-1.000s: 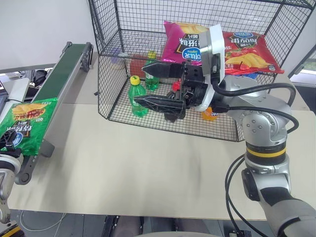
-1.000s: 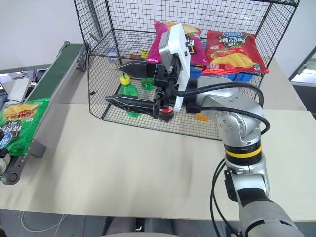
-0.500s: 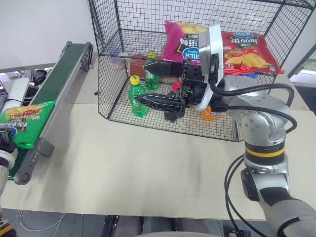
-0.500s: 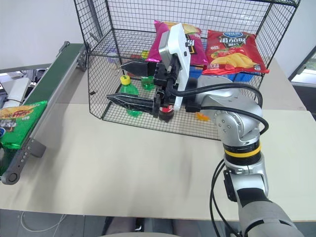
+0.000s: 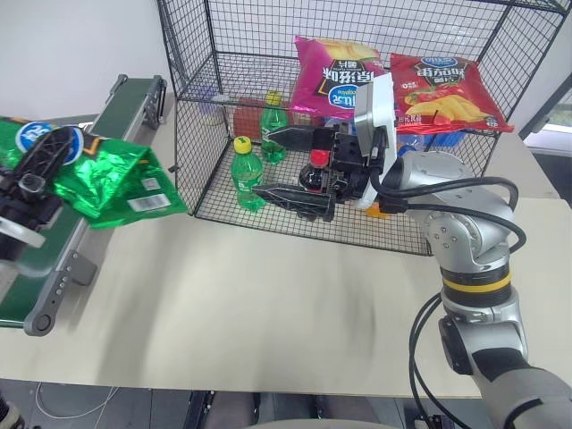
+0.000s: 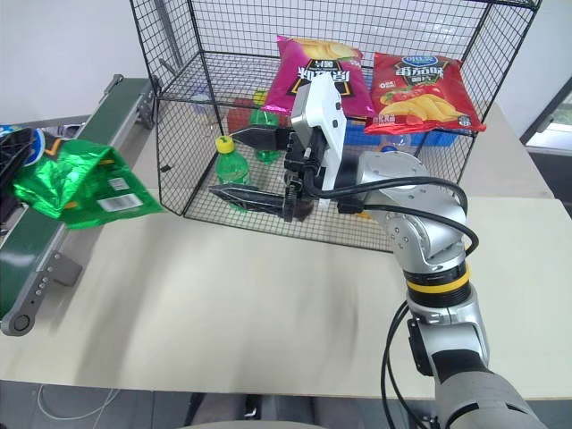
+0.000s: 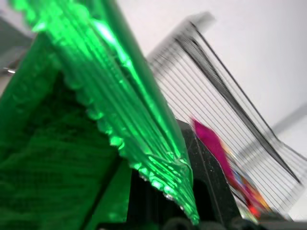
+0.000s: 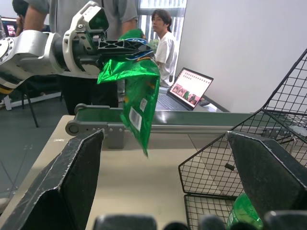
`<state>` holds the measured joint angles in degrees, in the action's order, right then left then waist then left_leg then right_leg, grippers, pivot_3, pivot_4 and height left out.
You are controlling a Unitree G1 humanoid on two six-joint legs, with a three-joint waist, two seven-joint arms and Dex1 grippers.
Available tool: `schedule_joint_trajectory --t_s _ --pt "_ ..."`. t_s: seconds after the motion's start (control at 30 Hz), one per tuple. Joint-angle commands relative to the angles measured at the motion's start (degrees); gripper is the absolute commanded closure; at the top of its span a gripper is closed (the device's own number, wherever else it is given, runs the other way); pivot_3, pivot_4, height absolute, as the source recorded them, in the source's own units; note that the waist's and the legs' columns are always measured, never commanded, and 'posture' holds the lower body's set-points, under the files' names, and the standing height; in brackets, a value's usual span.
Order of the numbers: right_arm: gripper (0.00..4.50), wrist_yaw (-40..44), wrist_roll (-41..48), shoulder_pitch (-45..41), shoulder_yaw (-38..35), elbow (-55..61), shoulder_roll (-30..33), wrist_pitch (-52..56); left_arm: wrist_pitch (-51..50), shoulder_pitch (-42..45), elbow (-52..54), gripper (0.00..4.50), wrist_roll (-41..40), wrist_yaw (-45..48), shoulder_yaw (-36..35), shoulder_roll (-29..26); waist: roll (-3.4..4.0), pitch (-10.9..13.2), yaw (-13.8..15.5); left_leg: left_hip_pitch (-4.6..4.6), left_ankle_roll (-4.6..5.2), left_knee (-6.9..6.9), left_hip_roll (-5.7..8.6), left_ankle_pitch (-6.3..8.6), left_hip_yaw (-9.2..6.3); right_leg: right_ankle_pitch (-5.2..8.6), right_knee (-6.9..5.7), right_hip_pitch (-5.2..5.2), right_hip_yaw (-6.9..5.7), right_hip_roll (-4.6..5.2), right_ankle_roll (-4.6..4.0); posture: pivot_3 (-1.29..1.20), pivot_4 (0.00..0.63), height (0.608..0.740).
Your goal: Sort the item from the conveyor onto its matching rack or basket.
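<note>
While the left gripper [image 5: 36, 165] squeezes the green crisp bag [image 5: 107, 174] at the left of the frame above the conveyor [image 5: 54, 268], the right gripper [image 5: 286, 165] waits with fingers wide apart by the wire cage [image 5: 206, 116].

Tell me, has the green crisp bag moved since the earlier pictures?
Yes. The green crisp bag, pinched in the left gripper, has risen off the conveyor and shifted toward the wire cage.

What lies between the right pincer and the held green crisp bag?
Bare beige tabletop and open air separate right pincer from green crisp bag; the right wrist view shows it.
</note>
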<state>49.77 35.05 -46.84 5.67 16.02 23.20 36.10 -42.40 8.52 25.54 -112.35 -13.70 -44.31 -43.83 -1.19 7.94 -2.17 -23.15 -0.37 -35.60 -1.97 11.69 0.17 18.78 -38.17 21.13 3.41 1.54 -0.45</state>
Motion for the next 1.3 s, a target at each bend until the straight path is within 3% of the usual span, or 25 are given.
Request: schedule_joint_trajectory --t_s 0.03,0.23,0.43,0.63,0.83,1.3 --pt "0.0 -1.1 1.1 -1.5 -2.1 1.6 -0.7 -0.9 1.3 6.6 3.9 4.46 -0.7 0.6 3.9 -1.3 -0.01 0.0 0.2 -0.03 -0.02 0.0 0.0 -0.01 -0.02 0.0 0.05 0.0 -0.01 -0.02 0.0 0.0 0.15 0.74" --pt "0.0 -5.6 1.7 -3.6 -4.6 1.6 -2.0 0.5 5.1 26.6 -1.4 4.46 -0.7 -4.4 16.0 -0.5 -0.02 0.0 1.0 -0.07 -0.03 -0.03 0.07 -0.02 0.03 0.0 0.06 0.01 -0.06 -0.19 0.0 0.0 0.15 0.74" --pt "0.0 -8.5 1.4 -2.4 -5.0 3.7 -1.6 0.9 8.3 41.3 -13.0 4.46 13.2 3.1 24.9 5.7 0.0 0.0 1.5 -0.02 -0.03 0.05 0.18 -0.03 0.12 0.0 0.05 0.0 -0.17 -0.21 0.01 0.0 0.15 0.74" --pt "0.0 -11.8 1.5 -1.3 -5.9 6.9 0.0 2.3 11.5 46.6 -24.3 4.46 28.3 16.4 28.9 13.3 0.0 0.0 1.4 -0.02 -0.16 0.07 0.16 -0.11 0.15 0.0 0.04 0.03 -0.17 -0.24 0.01 0.0 0.15 0.74" --pt "0.0 -14.5 2.1 0.0 -6.7 9.9 1.5 4.0 14.3 52.9 -34.1 4.46 38.4 27.8 29.8 19.8 -0.02 0.0 1.4 -0.11 -0.19 0.09 0.18 -0.15 0.15 0.0 0.08 0.07 -0.19 -0.24 0.01 0.0 0.15 0.74" --pt "0.0 -18.6 3.4 0.4 -8.0 12.8 3.3 7.1 18.3 58.3 -49.3 4.46 53.5 41.2 27.1 24.8 -0.01 0.0 1.3 -0.13 -0.17 0.22 0.16 -0.15 0.16 0.0 0.07 0.13 -0.16 -0.28 0.01 0.0 0.15 0.74"
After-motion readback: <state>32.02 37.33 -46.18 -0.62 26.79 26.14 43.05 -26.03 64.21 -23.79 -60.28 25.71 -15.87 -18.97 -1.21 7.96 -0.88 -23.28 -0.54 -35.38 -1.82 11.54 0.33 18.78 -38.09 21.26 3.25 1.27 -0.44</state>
